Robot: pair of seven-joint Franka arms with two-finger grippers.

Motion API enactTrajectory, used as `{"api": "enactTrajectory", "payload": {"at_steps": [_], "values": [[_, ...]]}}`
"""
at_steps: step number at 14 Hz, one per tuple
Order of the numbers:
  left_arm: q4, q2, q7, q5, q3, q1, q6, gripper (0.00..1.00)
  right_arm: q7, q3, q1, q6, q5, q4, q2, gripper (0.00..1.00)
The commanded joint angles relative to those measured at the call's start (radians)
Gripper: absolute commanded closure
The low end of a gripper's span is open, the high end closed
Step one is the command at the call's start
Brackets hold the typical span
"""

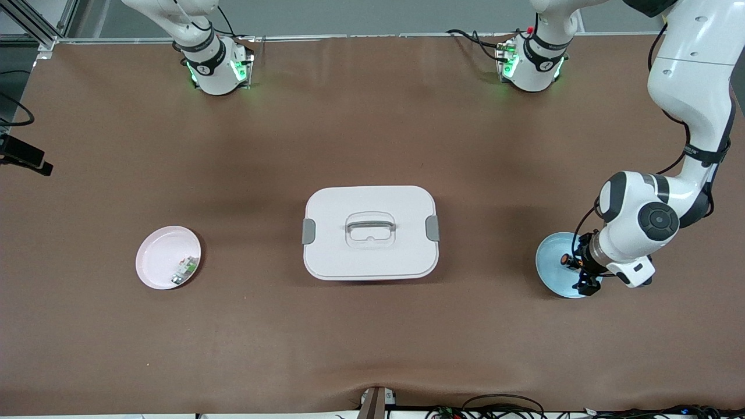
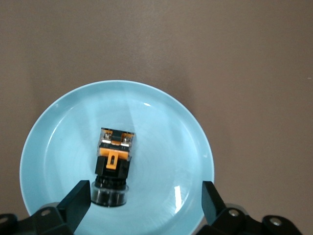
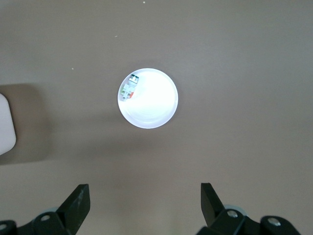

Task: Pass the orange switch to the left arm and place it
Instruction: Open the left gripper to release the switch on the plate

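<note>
Over the round pale-blue plate [image 2: 58,127] at the left arm's end of the table, the left gripper [image 2: 144,200] hangs low with its two black fingers [image 2: 76,200] spread wide apart, gripping nothing. Between them lies the orange switch [image 2: 113,164] — a small black blocky push-button part with an orange band and a clear round collar — resting on its side on the plate's surface, close to one finger but free of both. In the front view the switch [image 1: 565,259] shows as a small dark piece with an orange spot just beside the gripper [image 1: 584,273], on the blue plate [image 1: 550,256].

The right gripper [image 3: 144,203] is high in the air with its jaws also fully apart and empty; the right arm is moving. Its wrist view looks straight down on the round pink plate [image 3: 156,105], which sits toward the right arm's end of the table and carries a small whitish-green part [image 1: 185,270] near its rim.

Between the two plates, at the middle of the brown table [image 1: 372,337], stands the large white rounded-rectangular lidded box [image 1: 371,233] — grey latches on its two short sides, a recessed handle on top — well apart from either plate.
</note>
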Motion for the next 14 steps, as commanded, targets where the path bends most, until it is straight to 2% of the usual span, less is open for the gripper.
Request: {"api": "enactTrajectory", "payload": {"at_steps": [1, 5, 9, 14], "values": [[-0.01, -0.048, 0.036, -0.027, 0.005, -0.021, -0.046, 0.0, 0.011, -0.002, 0.003, -0.034, 0.043, 0.023, 0.005, 0.0], [0.004, -0.089, 0.211, -0.055, 0.008, -0.029, -0.154, 0.0, 0.022, -0.004, 0.002, -0.061, 0.076, 0.016, 0.005, 0.0], [0.027, -0.115, 0.6, -0.075, 0.011, -0.029, -0.323, 0.0, 0.037, -0.004, 0.002, -0.051, 0.061, 0.016, 0.005, 0.0], [0.018, -0.164, 0.945, -0.075, 0.014, -0.024, -0.339, 0.0, 0.037, -0.002, 0.006, -0.027, 0.015, 0.016, 0.003, 0.0]]}}
